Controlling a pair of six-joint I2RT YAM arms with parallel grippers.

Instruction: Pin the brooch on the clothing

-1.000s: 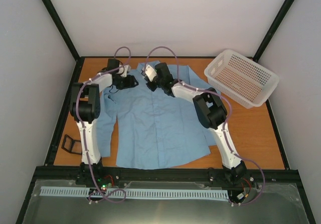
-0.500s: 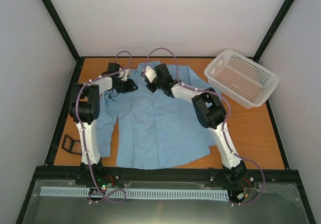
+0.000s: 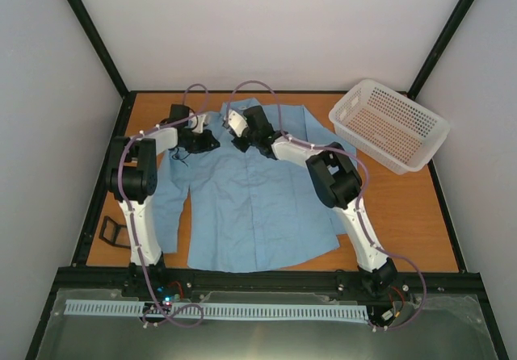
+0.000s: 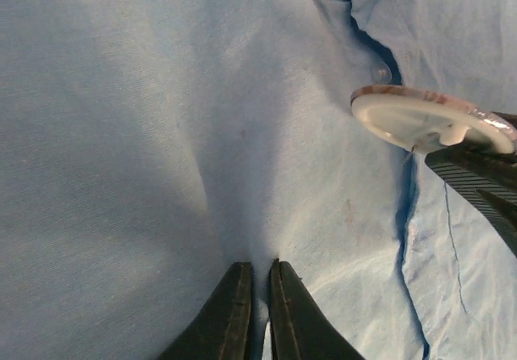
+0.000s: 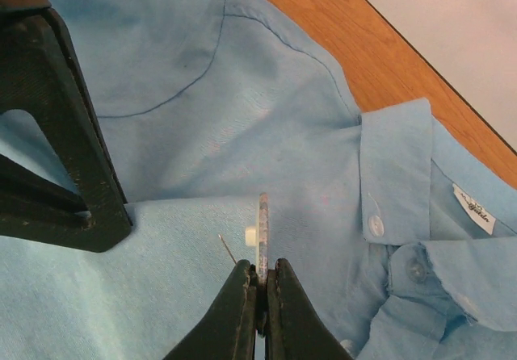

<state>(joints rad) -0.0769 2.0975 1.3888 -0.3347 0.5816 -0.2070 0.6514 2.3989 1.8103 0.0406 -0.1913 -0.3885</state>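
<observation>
The light blue shirt (image 3: 250, 198) lies spread flat on the table, collar at the back. My left gripper (image 3: 205, 141) is on its left chest, and in the left wrist view (image 4: 260, 265) it is shut, pinching up a fold of the shirt (image 4: 161, 134). My right gripper (image 3: 240, 139) is close beside it, below the collar. In the right wrist view (image 5: 260, 265) it is shut on the brooch (image 5: 262, 227), held edge-on just above the shirt (image 5: 242, 110) with its thin pin sticking out to the left. The brooch's whitish face (image 4: 424, 119) shows in the left wrist view.
A white perforated basket (image 3: 389, 123) stands at the back right. A small black tray (image 3: 113, 231) sits at the table's left edge. The shirt's collar and buttons (image 5: 376, 224) lie just right of the brooch. Bare wooden table (image 3: 404, 215) shows to the right of the shirt.
Both wrists have shifted a little toward me over the upper shirt. The two grippers stay close together, now both shut.
</observation>
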